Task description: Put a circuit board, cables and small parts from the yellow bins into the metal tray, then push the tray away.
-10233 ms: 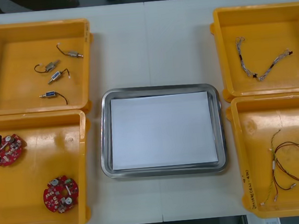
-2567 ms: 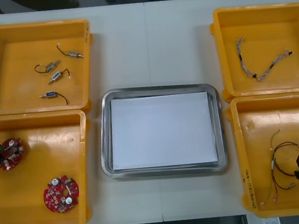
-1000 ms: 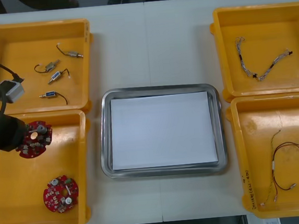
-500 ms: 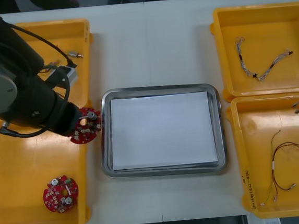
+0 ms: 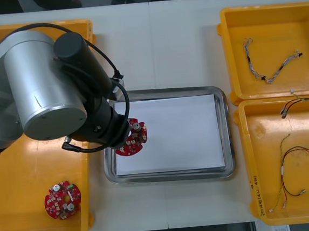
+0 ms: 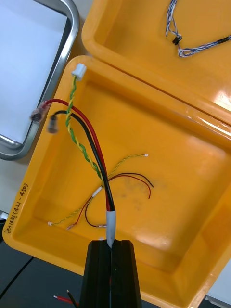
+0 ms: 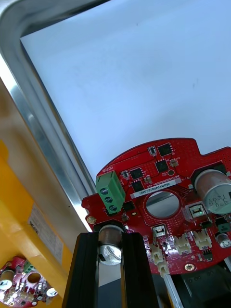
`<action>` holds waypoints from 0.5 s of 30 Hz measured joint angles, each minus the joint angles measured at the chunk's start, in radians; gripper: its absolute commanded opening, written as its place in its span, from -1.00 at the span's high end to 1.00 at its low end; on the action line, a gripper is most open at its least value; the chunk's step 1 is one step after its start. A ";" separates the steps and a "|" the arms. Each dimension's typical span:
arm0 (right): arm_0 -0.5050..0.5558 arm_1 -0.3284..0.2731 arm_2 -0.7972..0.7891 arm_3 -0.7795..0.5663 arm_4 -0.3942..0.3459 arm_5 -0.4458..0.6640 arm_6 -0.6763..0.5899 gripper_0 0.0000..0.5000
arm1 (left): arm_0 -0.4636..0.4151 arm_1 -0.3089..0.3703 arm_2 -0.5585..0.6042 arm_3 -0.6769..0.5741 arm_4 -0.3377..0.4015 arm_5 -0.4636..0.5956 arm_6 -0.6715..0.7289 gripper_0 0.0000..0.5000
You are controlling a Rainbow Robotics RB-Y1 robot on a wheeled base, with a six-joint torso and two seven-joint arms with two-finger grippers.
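0 items lie loose in the tray so far.

Item 1, circuit board: over the tray's white left part, just inside the rim, pinched by the left hand. We judge release comes next.

Item 2, red, black and yellow cable: hanging above the nearer right bin, clamped in the right hand. The carry to the tray remains.

Left to do, by our reckoning: small parts, perhaps the blue and white cable, then the push.

1 spare board lies in the nearer left bin.

Left wrist view adds what the arm covers in the front view: the fingers grip a silver cylinder at the board's edge. Right wrist view adds the grip on the cable's sleeved middle.
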 measured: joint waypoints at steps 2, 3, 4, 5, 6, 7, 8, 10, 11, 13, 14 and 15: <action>0.000 -0.017 0.016 0.000 -0.002 0.000 0.000 1.00 | 0.000 -0.006 -0.028 0.013 -0.015 -0.018 -0.001 1.00; 0.000 -0.026 0.026 0.000 -0.003 0.000 0.000 1.00 | 0.000 -0.007 -0.042 0.022 -0.020 -0.031 -0.001 1.00; 0.000 -0.037 0.037 0.000 -0.003 0.000 0.000 1.00 | 0.000 -0.008 -0.053 0.031 -0.023 -0.042 -0.001 1.00; 0.000 -0.047 0.048 0.000 -0.003 0.000 0.000 1.00 | 0.000 -0.008 -0.065 0.040 -0.025 -0.051 -0.001 1.00; 0.000 -0.055 0.058 0.000 -0.003 0.000 0.000 1.00 | 0.000 -0.008 -0.075 0.048 -0.027 -0.061 -0.001 1.00; 0.000 -0.062 0.068 0.000 -0.002 0.000 0.000 1.00 | 0.000 -0.009 -0.084 0.055 -0.029 -0.069 -0.001 1.00; 0.000 -0.066 0.075 -0.002 0.000 0.000 0.000 1.00 | 0.000 -0.009 -0.091 0.061 -0.031 -0.075 0.000 1.00; 0.000 -0.069 0.086 -0.011 0.011 0.000 0.000 1.00 | 0.000 -0.011 -0.107 0.075 -0.036 -0.086 0.000 1.00; 0.000 -0.069 0.090 -0.018 0.019 0.000 0.001 1.00 | 0.000 -0.012 -0.115 0.082 -0.040 -0.091 0.000 1.00; 0.000 -0.069 0.099 -0.030 0.037 0.000 0.001 1.00 | 0.000 -0.016 -0.132 0.099 -0.051 -0.101 0.000 1.00; 0.000 -0.069 0.102 -0.032 0.043 0.000 0.001 1.00 | 0.000 -0.018 -0.140 0.108 -0.058 -0.108 0.000 1.00; 0.000 -0.069 0.105 -0.032 0.047 0.000 0.001 1.00 | 0.000 -0.021 -0.148 0.118 -0.064 -0.116 0.000 1.00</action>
